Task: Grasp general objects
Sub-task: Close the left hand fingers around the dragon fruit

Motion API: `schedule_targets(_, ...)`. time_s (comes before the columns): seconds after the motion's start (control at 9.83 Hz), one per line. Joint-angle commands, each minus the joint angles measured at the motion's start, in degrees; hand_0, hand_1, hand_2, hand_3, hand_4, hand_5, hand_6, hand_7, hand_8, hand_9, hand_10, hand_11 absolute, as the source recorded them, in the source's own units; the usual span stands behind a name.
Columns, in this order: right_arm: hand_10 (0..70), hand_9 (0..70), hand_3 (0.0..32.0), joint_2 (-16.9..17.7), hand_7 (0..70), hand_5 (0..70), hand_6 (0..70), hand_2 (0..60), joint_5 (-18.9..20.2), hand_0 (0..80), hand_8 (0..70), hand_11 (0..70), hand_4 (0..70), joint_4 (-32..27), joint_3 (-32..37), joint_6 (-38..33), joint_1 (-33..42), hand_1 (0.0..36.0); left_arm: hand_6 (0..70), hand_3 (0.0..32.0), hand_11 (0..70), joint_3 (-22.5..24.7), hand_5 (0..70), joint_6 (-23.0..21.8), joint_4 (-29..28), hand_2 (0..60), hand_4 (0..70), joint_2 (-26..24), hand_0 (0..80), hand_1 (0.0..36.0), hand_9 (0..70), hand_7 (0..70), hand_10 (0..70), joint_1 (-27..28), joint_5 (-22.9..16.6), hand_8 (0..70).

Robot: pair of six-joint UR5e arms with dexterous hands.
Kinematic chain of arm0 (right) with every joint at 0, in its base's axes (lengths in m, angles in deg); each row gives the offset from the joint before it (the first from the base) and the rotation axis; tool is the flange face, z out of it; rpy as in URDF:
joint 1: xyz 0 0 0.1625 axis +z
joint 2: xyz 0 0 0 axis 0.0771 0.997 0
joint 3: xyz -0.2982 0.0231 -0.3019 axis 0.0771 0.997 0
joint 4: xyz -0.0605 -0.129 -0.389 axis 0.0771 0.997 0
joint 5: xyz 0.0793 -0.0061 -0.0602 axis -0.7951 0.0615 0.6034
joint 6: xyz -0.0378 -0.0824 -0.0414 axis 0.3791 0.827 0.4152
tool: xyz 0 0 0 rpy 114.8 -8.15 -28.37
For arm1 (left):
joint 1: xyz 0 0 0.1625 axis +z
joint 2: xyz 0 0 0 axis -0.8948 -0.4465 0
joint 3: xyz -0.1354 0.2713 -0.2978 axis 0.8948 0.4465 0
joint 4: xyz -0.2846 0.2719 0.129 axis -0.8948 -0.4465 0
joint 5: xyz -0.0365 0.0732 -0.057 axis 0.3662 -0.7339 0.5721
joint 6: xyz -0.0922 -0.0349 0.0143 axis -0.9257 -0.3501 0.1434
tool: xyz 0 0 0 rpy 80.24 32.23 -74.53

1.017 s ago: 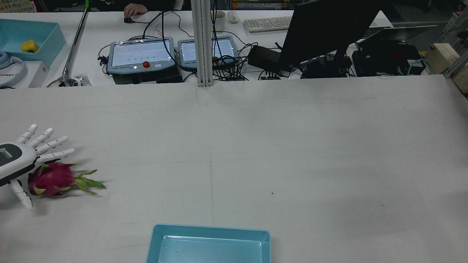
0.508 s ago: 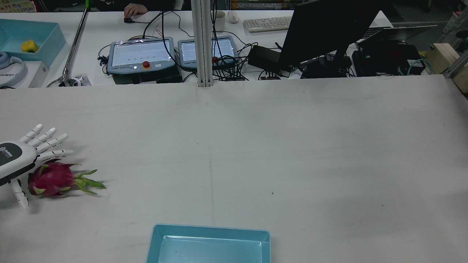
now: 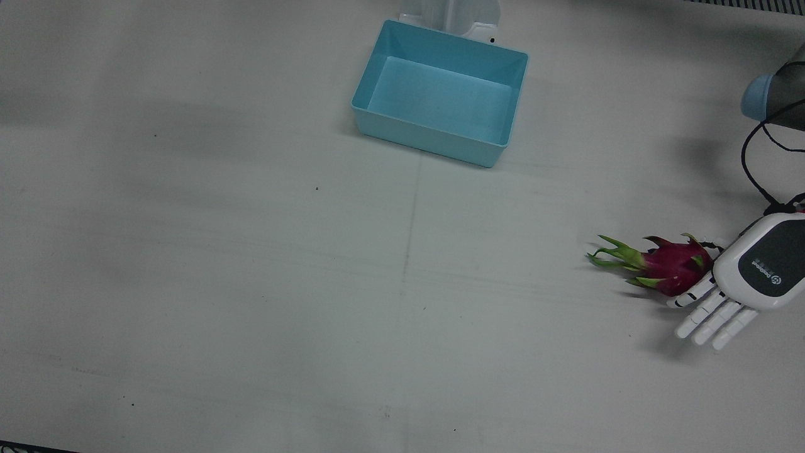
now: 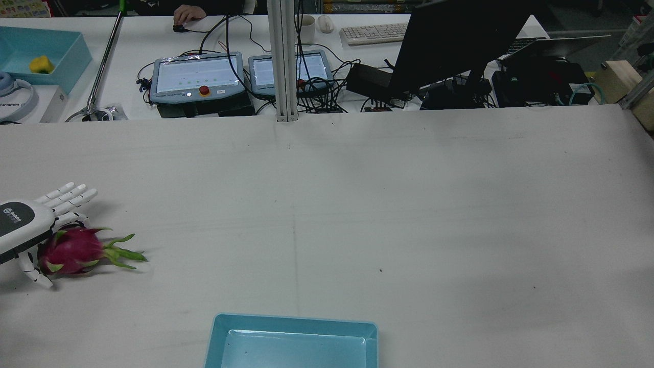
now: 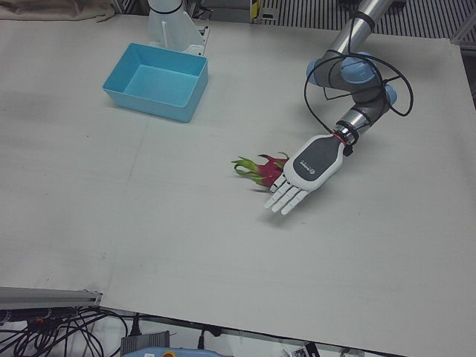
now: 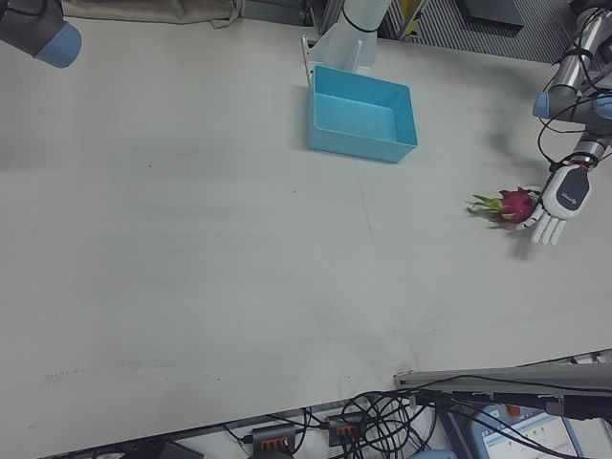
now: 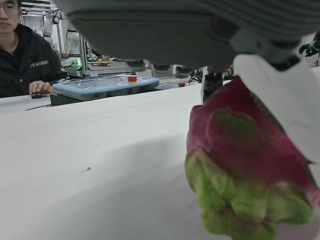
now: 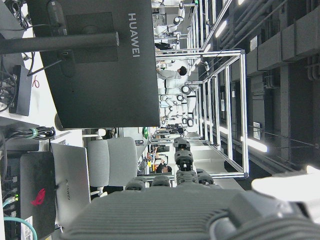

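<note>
A magenta dragon fruit with green leaf tips lies on its side on the white table, at the left edge of the rear view. My left hand is down at the table with its palm turned sideways against its round end, with fingers straight and reaching past it. The thumb curls beside the fruit, which fills the left hand view beside the palm. The same hand shows in the left-front view and the right-front view. My right hand shows only as its own knuckles, aimed away from the table.
A light blue bin stands empty near the pedestals, mid-table, also at the bottom of the rear view. Past the far table edge are teach pendants, a monitor and cables. A right arm joint is at the corner.
My left hand has moved slightly closer to the dragon fruit. Its fingers have drawn together and the thumb has come in against the fruit. The fruit has not moved.
</note>
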Motion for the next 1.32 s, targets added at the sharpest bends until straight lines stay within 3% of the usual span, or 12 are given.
schedule_targets(0.0,0.0,0.0,0.0,0.06,0.0,0.0,0.0,0.0,0.0,0.0,0.0,0.0,0.0,0.0,0.0,0.0,0.0,0.0,0.0,0.0,0.0,0.25,50.8,0.75,0.12,12.5,21.6,0.0,54.5,23.9,0.0,3.4,0.0,0.11,0.23,0.0)
schedule_targets(0.2,0.0,0.0,0.0,-0.03,0.0,0.0,0.0,0.0,0.0,0.0,0.0,0.0,0.0,0.0,0.0,0.0,0.0,0.0,0.0,0.0,0.0,0.25,59.4,0.75,0.03,16.3,39.6,0.0,53.5,22.1,0.0,4.4,0.0,0.11,0.23,0.0)
schedule_targets(0.31,0.0,0.0,0.0,-0.03,0.0,0.0,0.0,0.0,0.0,0.0,0.0,0.0,0.0,0.0,0.0,0.0,0.0,0.0,0.0,0.0,0.0,0.33,61.0,0.66,0.12,23.0,45.8,0.0,52.2,22.1,0.0,5.6,0.0,0.11,0.23,0.0)
schedule_targets(0.41,0.0,0.0,0.0,-0.03,0.0,0.0,0.0,0.0,0.0,0.0,0.0,0.0,0.0,0.0,0.0,0.0,0.0,0.0,0.0,0.0,0.0,0.42,59.4,-0.03,0.3,38.5,46.1,0.0,50.3,24.1,0.0,6.3,0.0,0.11,0.23,0.0)
schedule_targets(0.51,0.0,0.0,0.0,-0.03,0.0,0.0,0.0,0.0,0.0,0.0,0.0,0.0,0.0,0.0,0.0,0.0,0.0,0.0,0.0,0.0,0.0,0.86,56.6,-1.26,0.82,49.8,45.2,-0.09,48.7,25.1,0.1,7.6,0.0,0.02,0.14,0.0)
schedule_targets(0.71,0.0,0.0,0.0,0.06,0.0,0.0,0.0,0.0,0.09,0.0,0.0,0.0,0.0,0.0,0.0,0.0,0.0,0.0,0.0,0.0,0.0,3.83,53.0,-4.77,3.7,47.3,47.7,-0.61,47.9,23.0,0.7,10.7,0.0,0.1,-0.29,0.0)
schedule_targets(0.81,0.0,0.0,0.0,0.06,0.0,0.0,0.0,0.0,0.0,0.0,0.0,0.0,0.0,0.0,0.0,0.0,0.0,0.0,0.0,0.0,0.0,6.9,51.6,-6.7,9.12,47.5,47.4,-2.44,47.6,22.6,1.1,12.7,0.0,-0.07,-0.73,0.0)
schedule_targets(1.02,0.0,0.0,0.0,-0.03,0.0,0.0,0.0,0.0,0.0,0.0,0.0,0.0,0.0,0.0,0.0,0.0,0.0,0.0,3.0,0.0,3.6,14.54,46.8,-9.0,18.19,37.9,42.2,-3.95,47.8,19.6,2.5,19.9,2.0,-0.16,-1.17,0.0)
schedule_targets(1.12,0.0,0.0,0.0,0.06,0.0,0.0,0.0,0.0,0.0,0.0,0.0,0.0,0.0,0.0,0.0,0.0,0.0,0.0,7.2,0.0,25.2,16.66,45.8,-9.18,21.01,37.1,39.6,-4.3,47.5,18.4,4.2,24.8,16.7,-0.25,-2.31,0.4)
schedule_targets(1.22,0.0,0.0,0.0,0.06,0.0,0.0,0.0,0.0,0.0,0.0,0.0,0.0,0.0,0.0,0.0,0.0,0.0,0.0,10.3,0.0,35.6,17.38,46.1,-11.44,22.87,37.8,40.1,-5.0,47.7,18.4,8.2,29.2,23.8,-0.33,-4.32,2.2)
